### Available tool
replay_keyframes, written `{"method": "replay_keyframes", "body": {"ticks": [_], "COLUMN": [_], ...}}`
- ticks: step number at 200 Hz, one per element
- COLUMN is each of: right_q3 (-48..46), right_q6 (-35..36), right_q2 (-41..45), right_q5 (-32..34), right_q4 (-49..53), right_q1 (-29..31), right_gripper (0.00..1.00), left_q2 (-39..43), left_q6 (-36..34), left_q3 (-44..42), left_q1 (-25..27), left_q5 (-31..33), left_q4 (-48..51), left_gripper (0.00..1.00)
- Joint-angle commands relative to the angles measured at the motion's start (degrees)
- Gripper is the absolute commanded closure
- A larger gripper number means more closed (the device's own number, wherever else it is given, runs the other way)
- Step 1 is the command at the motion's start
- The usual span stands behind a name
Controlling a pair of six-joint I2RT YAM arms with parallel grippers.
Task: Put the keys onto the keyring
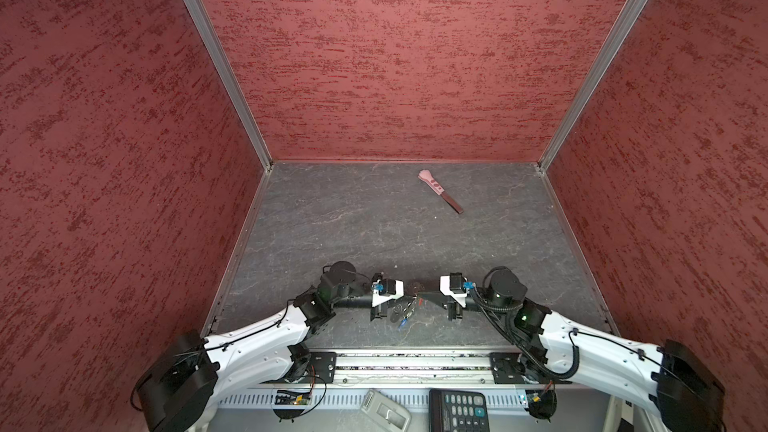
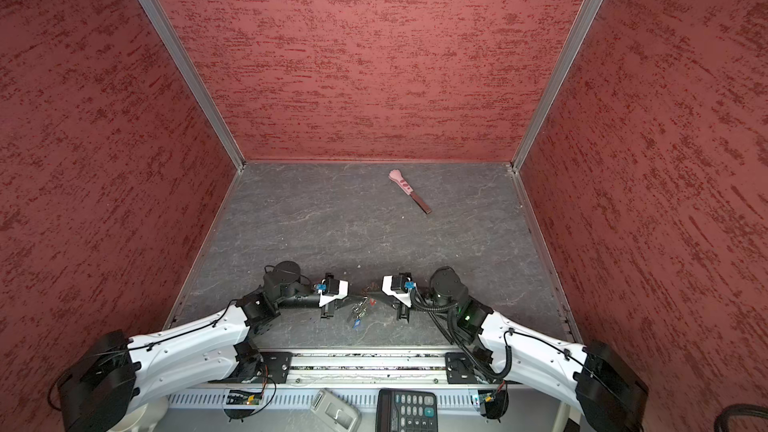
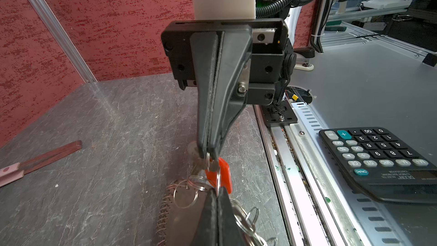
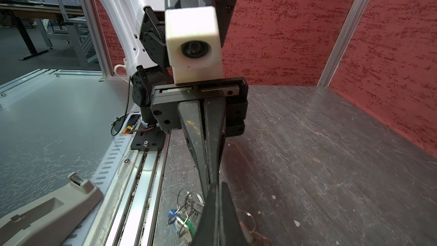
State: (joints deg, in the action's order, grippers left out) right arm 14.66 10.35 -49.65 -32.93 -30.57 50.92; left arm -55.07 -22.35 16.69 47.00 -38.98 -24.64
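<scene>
Here, at the left gripper (image 3: 216,191): shut, jaws pressed flat together with no gap to see. Right at its tip, a thin silver ring (image 3: 218,178) and a red tag (image 3: 224,173); hard to tell which of the two pinched, if either. Tip to tip with it, the right gripper (image 3: 209,153), closed as well, nipping a silver key (image 3: 206,163) just beside that red tag.

Below and around the two tips, the rest of the keyring (image 3: 181,218): loose silver rings, a run of chain links, a dark brown strap, partly hidden behind the left fingers (image 3: 208,221) in the left wrist view. In the right wrist view, more rings (image 4: 189,199) under the meeting tips, with a blue tag (image 4: 172,217) and a green tag (image 4: 189,229) among them; cannot tell whether resting on the surface or dangling.

In both top views, keys (image 1: 404,314) and keyring bunched together between the grippers, close to the near edge of the grey table (image 1: 332,222), roughly midway across.

Far toward the back wall, well apart from the bunch, a pink-handled tool (image 1: 441,193) with a dark flat blade, lying flat. Past the metal rail (image 1: 415,361) on the near side, a black calculator (image 1: 459,409) and a grey plastic piece (image 1: 384,411).
</scene>
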Motion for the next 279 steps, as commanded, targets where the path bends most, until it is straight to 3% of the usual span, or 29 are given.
{"method": "replay_keyframes", "body": {"ticks": [1,116,160,183,279], "right_q3": [1.3,1.08,1.81,2.67,1.96], "right_q6": [-0.22,-0.02,0.1,-0.55,-0.16], "right_q2": [0.52,2.13,1.88,0.86,3.47], "right_q5": [-2.93,-3.12,0.98,-0.7,-1.01], "right_q4": [-0.49,1.3,2.72,2.72,4.01], "right_q1": [0.32,0.37,0.32,0.25,0.28], "right_gripper": [1.0,1.0,1.0,1.0,1.0], "left_q2": [0.49,0.84,1.52,1.2,-1.32], "left_q6": [-0.67,-0.94,-1.16,-2.07,-3.93], "left_q3": [-0.34,-0.68,-1.26,-1.57,-1.37], "left_q1": [0.08,0.05,0.11,0.24,0.62], "left_q5": [0.04,-0.06,-2.55,-4.26,-0.42], "left_q4": [-2.19,-2.18,-4.66,-4.81,-5.02], "left_gripper": [1.0,1.0,1.0,1.0,1.0]}}
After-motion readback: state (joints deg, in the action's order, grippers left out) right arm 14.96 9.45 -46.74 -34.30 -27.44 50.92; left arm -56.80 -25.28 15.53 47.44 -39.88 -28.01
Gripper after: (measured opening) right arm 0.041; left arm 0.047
